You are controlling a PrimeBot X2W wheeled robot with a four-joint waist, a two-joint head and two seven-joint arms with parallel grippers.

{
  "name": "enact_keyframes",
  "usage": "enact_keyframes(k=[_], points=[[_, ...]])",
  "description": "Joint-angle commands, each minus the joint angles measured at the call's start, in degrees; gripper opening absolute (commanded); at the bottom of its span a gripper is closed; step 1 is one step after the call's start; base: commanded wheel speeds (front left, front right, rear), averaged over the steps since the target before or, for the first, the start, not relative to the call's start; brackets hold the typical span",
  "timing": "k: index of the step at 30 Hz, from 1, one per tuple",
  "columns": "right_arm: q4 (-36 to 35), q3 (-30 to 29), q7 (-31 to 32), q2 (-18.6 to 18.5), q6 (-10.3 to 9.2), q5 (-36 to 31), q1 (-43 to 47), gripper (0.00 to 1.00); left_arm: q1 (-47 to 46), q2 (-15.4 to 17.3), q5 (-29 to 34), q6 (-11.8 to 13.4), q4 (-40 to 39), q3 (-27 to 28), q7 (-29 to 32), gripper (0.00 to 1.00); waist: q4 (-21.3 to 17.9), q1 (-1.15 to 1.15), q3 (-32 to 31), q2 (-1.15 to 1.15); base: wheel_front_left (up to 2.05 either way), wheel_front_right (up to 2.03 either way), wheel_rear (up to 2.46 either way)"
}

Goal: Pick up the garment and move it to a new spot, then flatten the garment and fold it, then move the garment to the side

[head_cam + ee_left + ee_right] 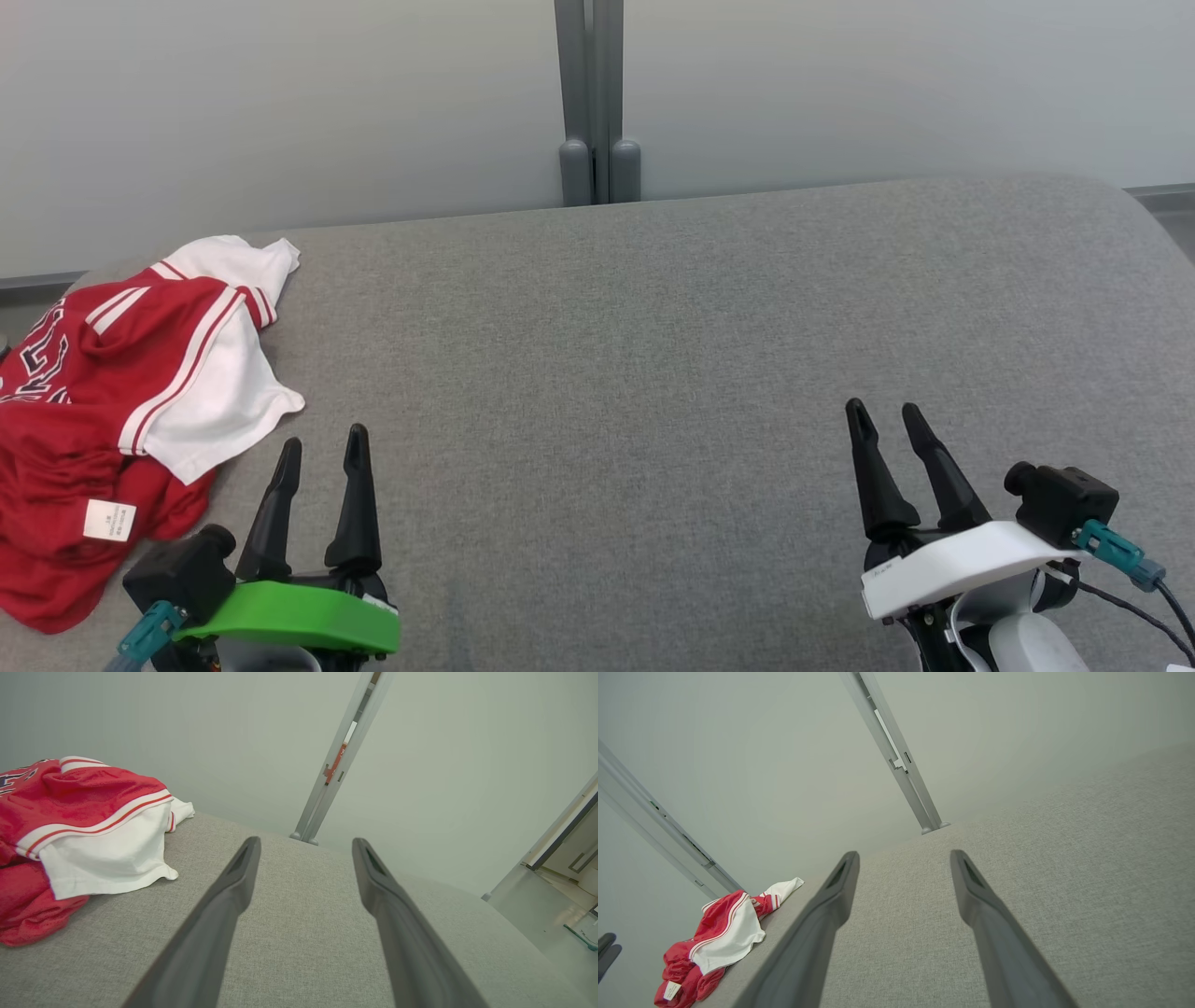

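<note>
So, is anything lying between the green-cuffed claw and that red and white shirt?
No: the head view shows a bare stretch of grey surface between the left claw and the shirt.

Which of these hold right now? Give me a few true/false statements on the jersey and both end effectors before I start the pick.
1. The red and white jersey lies on the left side of the grey fabric surface. True.
2. The left end effector is shut on the jersey. False: it is open and empty, beside the jersey.
3. The right end effector is open with nothing between its fingers. True.
4. The jersey is spread flat and neatly folded. False: it is bunched up.
5. A white label shows on the jersey's red cloth. True.
</note>
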Motion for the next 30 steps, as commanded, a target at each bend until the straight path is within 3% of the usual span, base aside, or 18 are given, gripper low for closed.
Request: enact_keyframes(k=[1,15,30], points=[[-0.87,0.38,-0.68,-0.25,0.15,-1.72,0.34,1.00,0.24,0.42,1.65,-0.20,-0.69,-0.18,-0.58,1.00,-0.07,0.00,-0.15,0.00,0.00,0.00,0.00],[-1.20,-0.18,-2.55,-0.24,0.16,-8.91,2.20,1.00,2.00,0.44,7.89,-0.50,-1.29,-0.46,-2.51,1.00,-0.10,0.00,-1.52,0.00,0.00,0.00,0.00],[-0.90,-0.22,-4.22,-0.20,0.17,-16.57,3.54,1.00,3.12,0.47,14.47,2.40,0.41,-1.49,-4.22,1.00,0.01,0.00,-2.68,0.00,0.00,0.00,0.00]])
